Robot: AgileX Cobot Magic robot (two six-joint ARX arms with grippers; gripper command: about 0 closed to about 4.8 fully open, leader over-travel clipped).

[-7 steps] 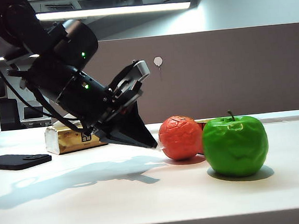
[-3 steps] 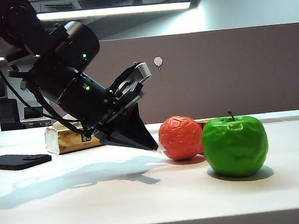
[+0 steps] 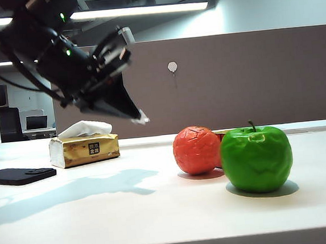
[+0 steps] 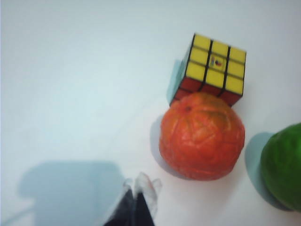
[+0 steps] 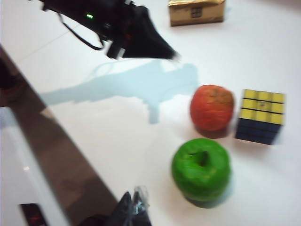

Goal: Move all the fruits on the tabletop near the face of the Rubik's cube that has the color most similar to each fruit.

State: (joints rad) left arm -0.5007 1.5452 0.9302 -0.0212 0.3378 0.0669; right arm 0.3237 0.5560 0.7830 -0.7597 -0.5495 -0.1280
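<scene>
The red-orange fruit [image 3: 197, 150] [image 4: 202, 136] rests on the white tabletop [image 3: 131, 210], touching the red face of the Rubik's cube [image 4: 214, 68], whose top is yellow. In the exterior view the fruit hides nearly all of the cube. The green apple [image 3: 256, 158] [image 5: 201, 169] stands just beside the fruit, toward the table's front. My left gripper [image 3: 140, 118] [image 4: 140, 181] hangs shut and empty in the air, up and left of the fruit. My right gripper [image 5: 136, 197] is shut and empty, high above the table near the apple [image 4: 284, 165]. The cube [image 5: 261, 115] shows a dark blue side there, with the fruit [image 5: 212, 107] beside it.
A gold tissue box [image 3: 84, 149] [image 5: 196, 12] stands at the back left. A flat black object [image 3: 19, 175] lies at the far left. The table's edge and dark floor [image 5: 56, 155] show in the right wrist view. A grey partition [image 3: 251, 80] closes the back.
My left gripper has lifted up and back to the left, away from the red-orange fruit it was almost touching. The fruits have not moved.
</scene>
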